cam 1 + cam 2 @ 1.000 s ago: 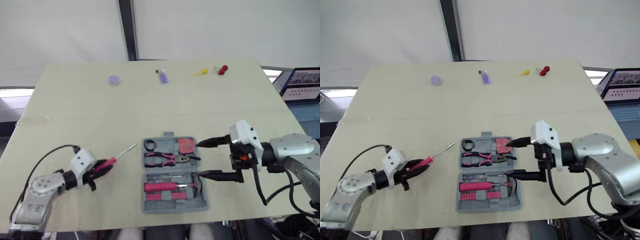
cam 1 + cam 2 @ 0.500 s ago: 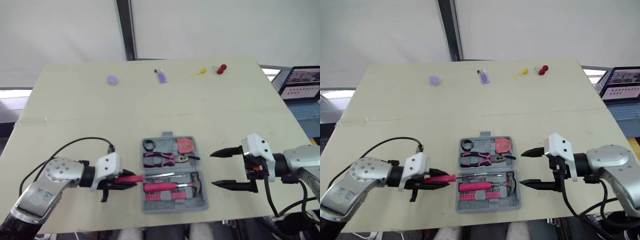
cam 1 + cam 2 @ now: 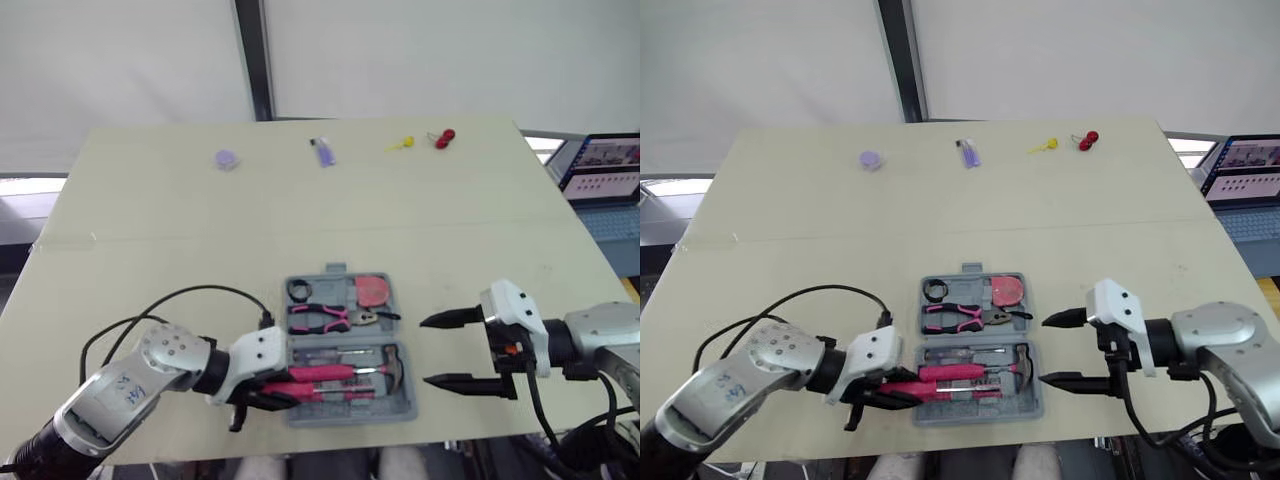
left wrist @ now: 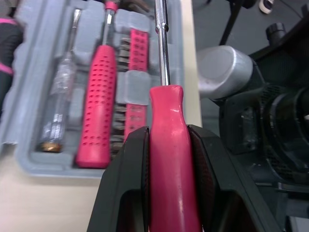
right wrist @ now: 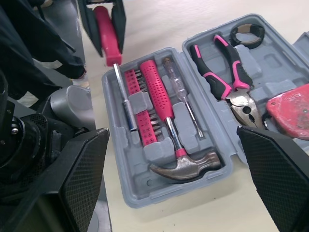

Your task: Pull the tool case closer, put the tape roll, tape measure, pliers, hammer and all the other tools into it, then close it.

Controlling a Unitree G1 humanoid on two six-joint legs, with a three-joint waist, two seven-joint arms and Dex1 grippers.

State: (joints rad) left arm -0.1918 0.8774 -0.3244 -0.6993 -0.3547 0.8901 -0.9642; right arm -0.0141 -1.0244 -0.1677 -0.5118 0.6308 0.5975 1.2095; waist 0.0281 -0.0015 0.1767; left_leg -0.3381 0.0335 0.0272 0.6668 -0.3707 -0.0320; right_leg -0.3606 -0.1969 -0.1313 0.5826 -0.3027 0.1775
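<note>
1. The tool case (image 3: 400,412) lies open on the surface (image 3: 150,230), at the middle of its near edge, with its two halves flat, one nearer and one farther.
2. In the far half, the tape roll (image 5: 233,35) sits at the left. The pliers (image 5: 235,94) with pink and black handles are in the middle. The red tape measure (image 3: 373,291) is at the right.
3. The near half holds the hammer (image 5: 161,104), with its pink handle pointing left and its steel head at the right. On the hammer's far side is a clear-handled tester screwdriver (image 5: 182,96). On its near side is a pink bit rack (image 5: 133,79).
4. The left gripper (image 4: 166,133) is at the case's near left corner, its fingers clamped on the pink handle of a screwdriver (image 4: 168,183).
5. The screwdriver's metal shaft reaches right over the near half, along the slot next to the bit rack by the case's near edge. I cannot tell whether it is seated there.
6. The right gripper (image 3: 427,352) is just right of the case with its fingers spread wide, holding nothing and touching nothing.
7. Along the far edge of the surface lie a small purple disc (image 3: 227,158), a purple item (image 3: 322,152), a yellow item (image 3: 402,144) and a red item (image 3: 444,137), all well apart from the case.
8. A laptop (image 3: 600,170) stands off the surface's right side.
</note>
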